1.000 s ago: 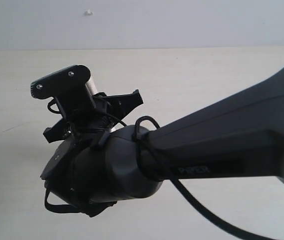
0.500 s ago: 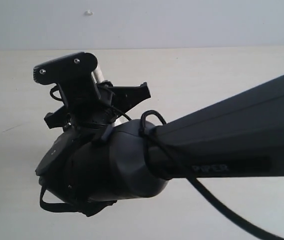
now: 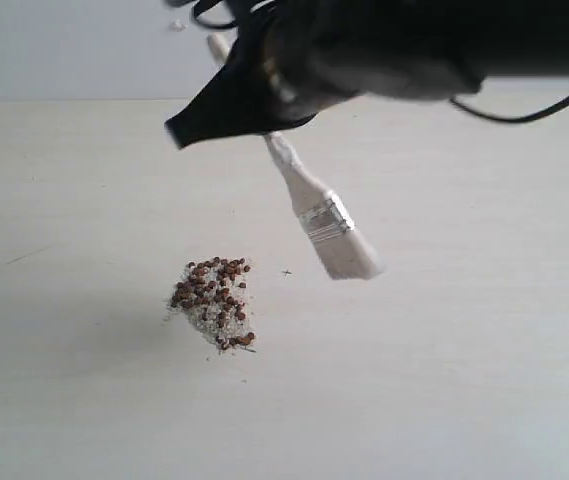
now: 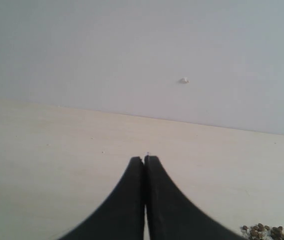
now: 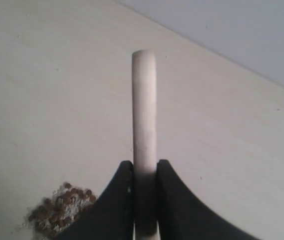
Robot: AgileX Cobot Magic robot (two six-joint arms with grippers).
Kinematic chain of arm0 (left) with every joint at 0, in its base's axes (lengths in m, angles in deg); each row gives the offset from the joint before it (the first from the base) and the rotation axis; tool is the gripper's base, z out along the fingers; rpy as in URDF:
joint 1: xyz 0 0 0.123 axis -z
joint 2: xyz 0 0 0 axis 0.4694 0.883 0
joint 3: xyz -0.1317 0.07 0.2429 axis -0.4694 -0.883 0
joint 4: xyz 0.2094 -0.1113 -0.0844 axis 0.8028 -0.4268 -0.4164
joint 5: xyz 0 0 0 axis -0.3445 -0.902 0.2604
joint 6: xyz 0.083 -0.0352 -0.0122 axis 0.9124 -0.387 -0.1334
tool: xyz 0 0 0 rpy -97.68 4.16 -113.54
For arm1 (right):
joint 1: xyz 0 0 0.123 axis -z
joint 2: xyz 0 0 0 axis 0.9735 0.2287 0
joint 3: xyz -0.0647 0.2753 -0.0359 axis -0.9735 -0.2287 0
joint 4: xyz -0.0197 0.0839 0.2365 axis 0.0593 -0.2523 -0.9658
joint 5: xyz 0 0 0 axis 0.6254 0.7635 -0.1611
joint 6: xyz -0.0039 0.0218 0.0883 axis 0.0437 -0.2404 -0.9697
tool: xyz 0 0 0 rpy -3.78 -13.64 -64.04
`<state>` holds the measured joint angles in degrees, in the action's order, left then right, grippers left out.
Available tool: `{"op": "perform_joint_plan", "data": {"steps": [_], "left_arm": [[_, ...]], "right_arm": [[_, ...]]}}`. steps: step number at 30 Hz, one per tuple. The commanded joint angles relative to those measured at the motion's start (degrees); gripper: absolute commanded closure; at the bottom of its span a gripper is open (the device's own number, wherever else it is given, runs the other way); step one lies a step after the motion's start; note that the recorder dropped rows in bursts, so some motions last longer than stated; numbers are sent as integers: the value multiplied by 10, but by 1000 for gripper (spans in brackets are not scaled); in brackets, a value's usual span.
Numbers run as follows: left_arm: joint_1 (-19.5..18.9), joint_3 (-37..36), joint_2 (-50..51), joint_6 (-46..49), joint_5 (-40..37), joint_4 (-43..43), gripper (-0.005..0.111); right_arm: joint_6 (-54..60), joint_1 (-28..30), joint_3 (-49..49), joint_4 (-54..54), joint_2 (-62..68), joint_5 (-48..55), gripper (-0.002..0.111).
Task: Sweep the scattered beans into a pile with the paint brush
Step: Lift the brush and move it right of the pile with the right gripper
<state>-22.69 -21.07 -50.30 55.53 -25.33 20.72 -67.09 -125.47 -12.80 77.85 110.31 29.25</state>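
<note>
Starting on your left: the left gripper (image 4: 144, 159) has its two dark fingers pressed flat together with nothing between them. It hangs over bare pale table (image 4: 47, 165), with the grey wall (image 4: 132, 50) beyond. A few reddish pellets just creep into the corner of that wrist camera's picture, well clear of the fingertips.

Now look at the exterior view. The pile (image 3: 212, 303) sits left of centre on the table, a compact little heap. Its reddish-brown beans (image 3: 214, 272) are bunched mostly toward 12 o'clock. The fine white grains (image 3: 202, 322) show through toward 6, and a last few pellets sit at about 5 o'clock.

Move right and there's your paint brush (image 3: 304, 190), at roughly 2 o'clock from the pile and apart from it. It's tilted, with the whitish bristles (image 3: 349, 258) lowest and the silver ferrule (image 3: 324, 222) just above them. The pale handle climbs toward 11 o'clock into the dark, blurred right arm (image 3: 414, 40) across the top. You can't tell from here whether the bristle tips touch the table.

Finally the right gripper (image 5: 144, 167): its two fingers are pinching the brush between them. In its wrist view the brush shows edge-on as a narrow pale strip running straight out from the fingertips. The pile lies on the table off to one side, near the fingers.
</note>
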Motion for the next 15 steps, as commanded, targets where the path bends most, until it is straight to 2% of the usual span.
{"op": "perform_joint_plan", "data": {"steps": [1,4,5,6,8,10,12,15], "left_arm": [[-2,0,-4,1,0,-2,107],[-2,0,-4,1,0,-2,107],[-2,0,-4,1,0,-2,107],[-2,0,-4,1,0,-2,107],[-2,0,-4,1,0,-2,107],[-2,0,-4,1,0,-2,107],[-2,0,-4,1,0,-2,107],[-2,0,-4,1,0,-2,107]], "right_arm": [[461,158,1,-533,-40,12,108],[799,269,-47,-939,-33,55,108],[861,286,-61,-998,-33,55,108],[963,310,-91,-1112,-32,60,108],[1068,343,-127,-1229,-27,91,108],[1140,396,-161,-1304,5,185,108],[1145,444,-175,-1321,54,245,108],[1145,480,-177,-1334,115,302,108]]}}
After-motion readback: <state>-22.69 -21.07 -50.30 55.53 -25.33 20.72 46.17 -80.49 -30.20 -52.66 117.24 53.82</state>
